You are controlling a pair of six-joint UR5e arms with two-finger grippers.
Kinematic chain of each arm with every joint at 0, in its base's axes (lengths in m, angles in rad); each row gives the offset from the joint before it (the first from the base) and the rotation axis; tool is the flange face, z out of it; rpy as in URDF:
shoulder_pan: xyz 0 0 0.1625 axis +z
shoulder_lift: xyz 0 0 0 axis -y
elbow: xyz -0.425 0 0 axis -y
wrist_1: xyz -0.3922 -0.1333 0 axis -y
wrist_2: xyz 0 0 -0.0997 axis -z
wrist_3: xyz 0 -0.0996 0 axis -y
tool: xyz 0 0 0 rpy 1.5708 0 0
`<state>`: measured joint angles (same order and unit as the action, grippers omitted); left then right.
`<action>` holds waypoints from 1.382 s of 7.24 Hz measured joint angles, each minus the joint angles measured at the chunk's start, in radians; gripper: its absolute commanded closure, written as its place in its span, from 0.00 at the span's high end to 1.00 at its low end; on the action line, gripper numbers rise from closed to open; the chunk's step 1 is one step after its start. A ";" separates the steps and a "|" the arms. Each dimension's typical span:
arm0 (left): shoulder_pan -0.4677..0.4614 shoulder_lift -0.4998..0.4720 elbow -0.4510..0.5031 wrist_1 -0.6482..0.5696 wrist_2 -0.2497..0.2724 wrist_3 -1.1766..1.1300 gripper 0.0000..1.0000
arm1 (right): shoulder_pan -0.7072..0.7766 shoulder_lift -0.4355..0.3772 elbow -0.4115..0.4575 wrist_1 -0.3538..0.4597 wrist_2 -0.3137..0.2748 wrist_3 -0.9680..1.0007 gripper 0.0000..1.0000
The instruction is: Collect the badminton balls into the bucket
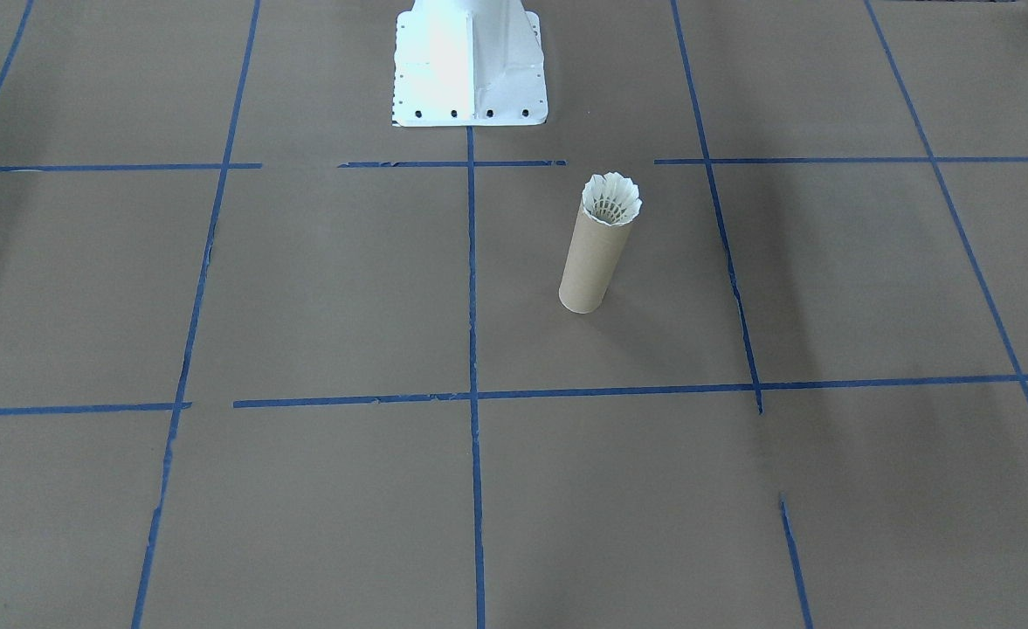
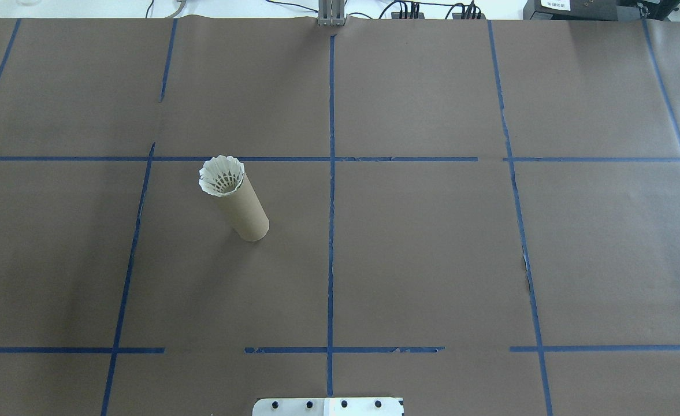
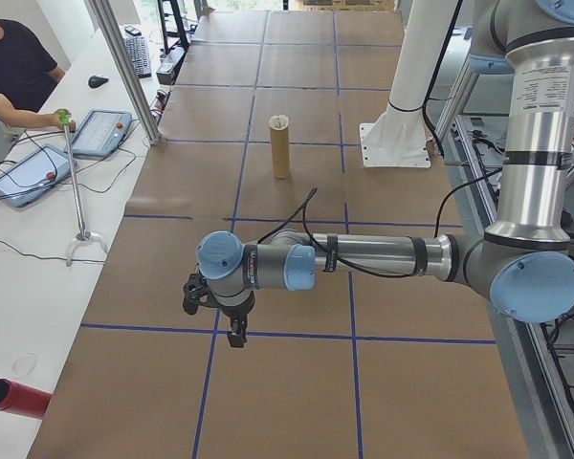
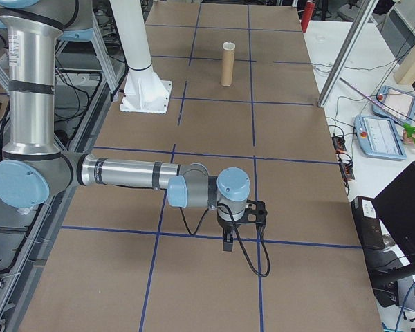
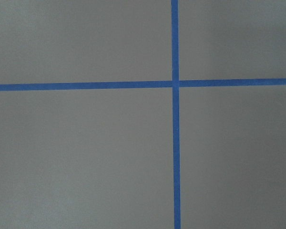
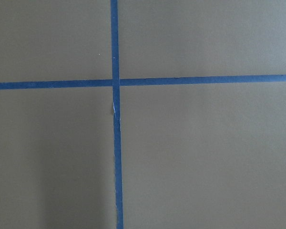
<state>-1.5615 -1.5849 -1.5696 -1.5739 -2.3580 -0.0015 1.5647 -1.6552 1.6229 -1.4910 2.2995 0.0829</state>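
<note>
A white feather shuttlecock (image 2: pixel 222 175) sits in the mouth of the tall brown cardboard tube (image 2: pixel 246 210), upright left of centre on the paper-covered table (image 2: pixel 432 260). Left gripper (image 3: pixel 235 335) and right gripper (image 4: pixel 227 242) show only in side views; whether they are open is unclear.

we see the shuttlecock (image 2: pixel 222 175) seated in the top of the upright cardboard tube (image 2: pixel 246 210), well apart from our left gripper (image 3: pixel 236 337) and right gripper (image 4: pixel 227 243), both hanging above tape crossings at opposite table ends.

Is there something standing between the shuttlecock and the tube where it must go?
Nothing visible does. The shuttlecock already sits in the upright tube's open top, feathers showing above the rim.
</note>
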 measured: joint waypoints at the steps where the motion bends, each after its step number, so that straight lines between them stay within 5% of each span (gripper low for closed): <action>1: -0.001 0.000 0.000 -0.032 0.001 -0.034 1.00 | 0.000 0.000 0.000 0.000 0.000 0.000 1.00; 10: -0.004 -0.004 0.002 -0.066 0.005 -0.082 1.00 | 0.000 0.000 0.000 0.000 0.000 0.000 1.00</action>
<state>-1.5658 -1.5890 -1.5680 -1.6400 -2.3530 -0.0833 1.5647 -1.6552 1.6229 -1.4910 2.2995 0.0829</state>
